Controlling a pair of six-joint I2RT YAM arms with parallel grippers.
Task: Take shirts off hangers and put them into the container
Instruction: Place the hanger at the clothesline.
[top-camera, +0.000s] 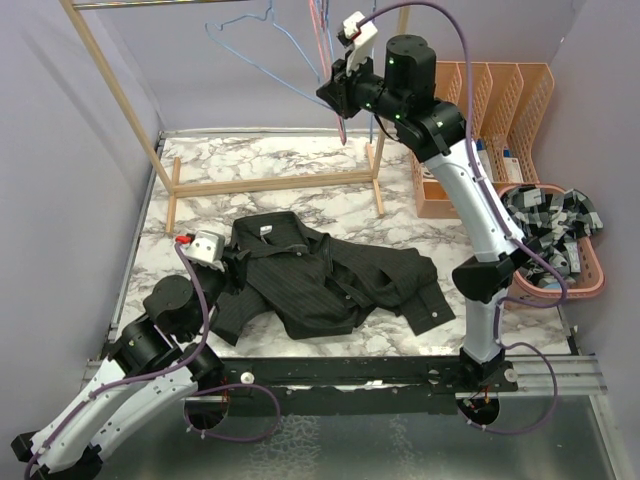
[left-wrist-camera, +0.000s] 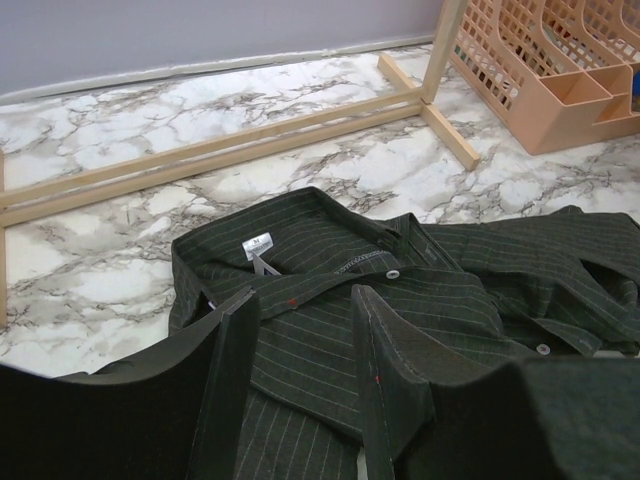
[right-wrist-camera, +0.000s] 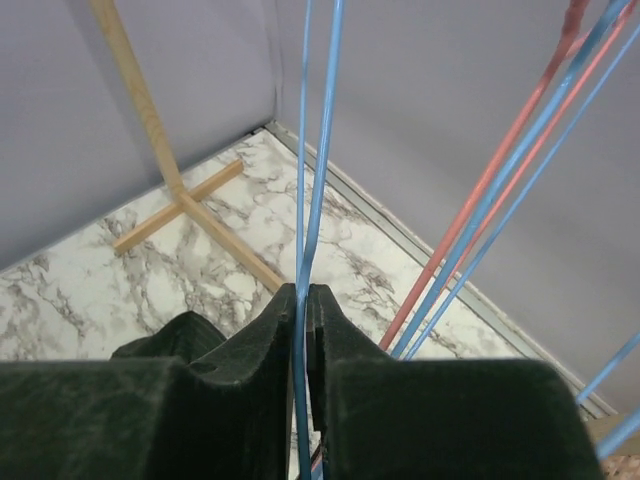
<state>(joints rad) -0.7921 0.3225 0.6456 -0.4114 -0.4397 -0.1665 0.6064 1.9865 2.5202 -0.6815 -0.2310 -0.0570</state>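
Observation:
A black pinstriped shirt (top-camera: 330, 275) lies spread flat on the marble table, collar towards the left. My left gripper (top-camera: 238, 262) hovers well above its collar end. In the left wrist view the jaws (left-wrist-camera: 303, 297) stand apart, with the shirt (left-wrist-camera: 420, 290) lying flat beneath them, not pinched. My right gripper (top-camera: 342, 108) is raised at the back and shut on the wire of a light blue hanger (top-camera: 280, 68), whose wire (right-wrist-camera: 320, 150) runs between the closed fingertips (right-wrist-camera: 303, 290). A pink hanger (right-wrist-camera: 500, 170) hangs beside it. The pink container (top-camera: 590, 283) at the right holds a checked shirt (top-camera: 545, 220).
A wooden rack (top-camera: 270, 182) stands along the back of the table, its base bar and foot showing in the left wrist view (left-wrist-camera: 200, 150). A peach file organizer (top-camera: 500, 100) sits at the back right. Grey walls close in the left side and the back.

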